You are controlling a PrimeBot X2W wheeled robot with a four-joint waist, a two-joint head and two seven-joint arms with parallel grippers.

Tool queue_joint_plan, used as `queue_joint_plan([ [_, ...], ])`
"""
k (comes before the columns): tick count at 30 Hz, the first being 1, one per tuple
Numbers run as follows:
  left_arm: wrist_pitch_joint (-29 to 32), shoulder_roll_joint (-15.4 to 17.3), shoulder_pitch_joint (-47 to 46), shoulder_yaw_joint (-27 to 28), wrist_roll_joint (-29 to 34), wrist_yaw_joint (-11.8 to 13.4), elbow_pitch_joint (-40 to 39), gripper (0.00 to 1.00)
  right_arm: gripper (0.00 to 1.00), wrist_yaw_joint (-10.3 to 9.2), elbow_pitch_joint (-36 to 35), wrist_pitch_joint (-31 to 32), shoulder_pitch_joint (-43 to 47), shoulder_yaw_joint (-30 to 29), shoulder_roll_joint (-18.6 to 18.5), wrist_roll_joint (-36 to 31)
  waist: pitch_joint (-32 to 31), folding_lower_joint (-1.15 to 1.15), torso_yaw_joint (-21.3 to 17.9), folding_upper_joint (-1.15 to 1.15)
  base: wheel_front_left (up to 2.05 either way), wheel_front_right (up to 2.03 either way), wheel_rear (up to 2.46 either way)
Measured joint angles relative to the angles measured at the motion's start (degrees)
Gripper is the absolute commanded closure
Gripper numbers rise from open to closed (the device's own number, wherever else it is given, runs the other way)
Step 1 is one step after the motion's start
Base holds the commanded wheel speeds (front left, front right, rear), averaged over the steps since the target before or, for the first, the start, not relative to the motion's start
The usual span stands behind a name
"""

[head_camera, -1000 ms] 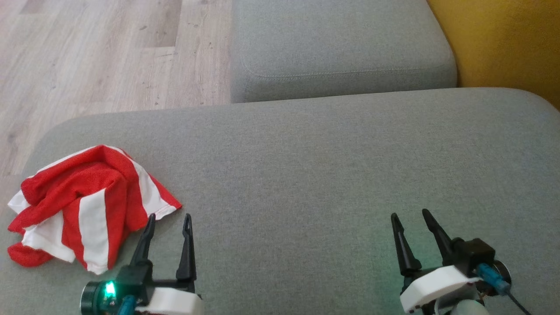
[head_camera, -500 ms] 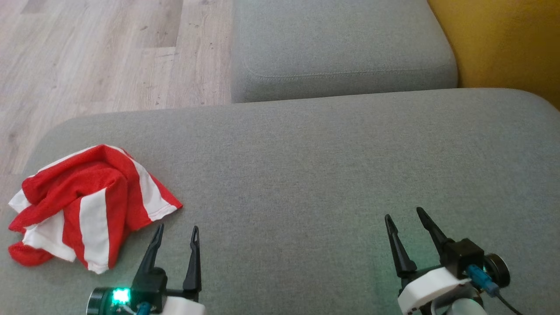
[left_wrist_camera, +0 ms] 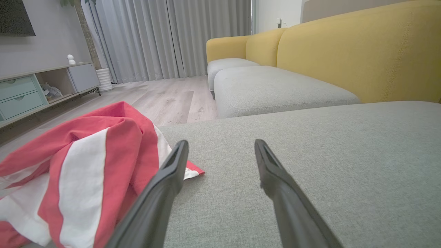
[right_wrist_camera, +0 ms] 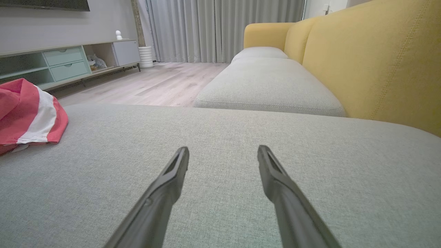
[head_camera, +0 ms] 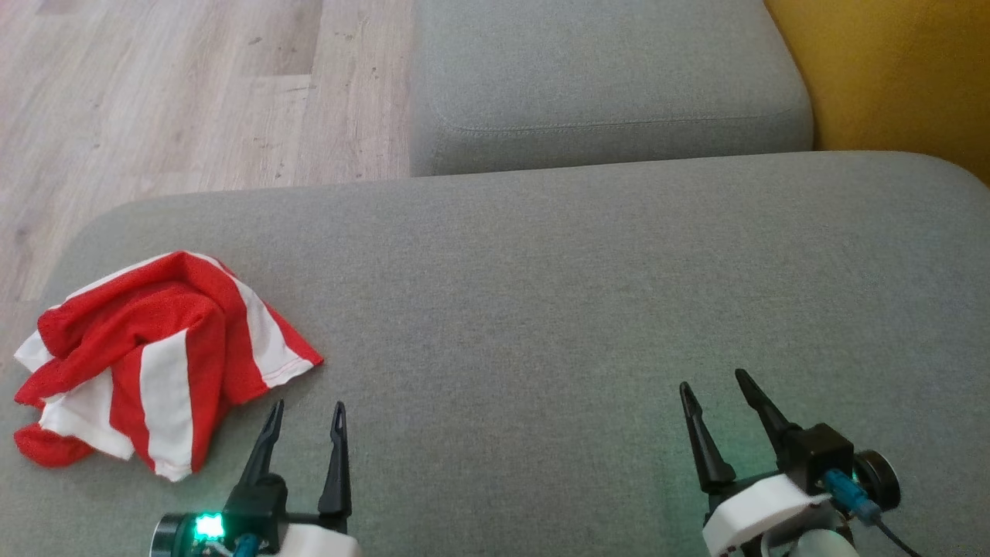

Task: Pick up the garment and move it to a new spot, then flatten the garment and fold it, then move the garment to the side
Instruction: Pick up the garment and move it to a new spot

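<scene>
just left of the spread left claw (head_camera: 305,408) lies the garment (head_camera: 147,348).

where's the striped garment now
In the head view the garment lies crumpled at the left end of the grey cushion, just left of the left gripper.

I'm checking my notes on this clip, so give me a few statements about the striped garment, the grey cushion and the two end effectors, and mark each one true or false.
1. The garment lies on the grey cushion, near the robot's left end of it. True.
2. The left end effector is shut on the garment. False: it is open and holds nothing, just beside the cloth.
3. The right end effector is open over bare cushion. True.
4. The garment is folded flat. False: it is a crumpled heap.
5. The sofa back is blue. False: it is yellow.
</scene>
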Motion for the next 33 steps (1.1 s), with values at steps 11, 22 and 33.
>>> queue_joint_plan([
  [11, 0.0, -0.3, -0.6, 0.1, 1.1, -0.5, 1.2, 0.0, 0.0, 0.0, 0.2, 0.0, 0.0, 0.1, 0.0, 0.0, 0.4, 0.0, 1.2, 0.0, 0.0, 0.0, 0.0],
  [22, -0.1, -0.7, -2.8, 0.1, 1.1, 0.1, 1.5, 0.0, 0.0, 0.0, 0.2, 0.0, -0.1, 0.5, -0.1, 0.0, 0.9, 0.0, 10.0, 0.0, 0.0, 0.0, 0.0],
  [33, -0.1, -0.7, -2.6, 2.2, 1.1, 1.1, -1.3, 0.0, 0.0, 0.0, 0.0, 0.0, -0.3, 0.5, 0.0, -0.2, 2.0, 0.0, 23.4, 0.0, 0.0, 0.0, 0.0],
])
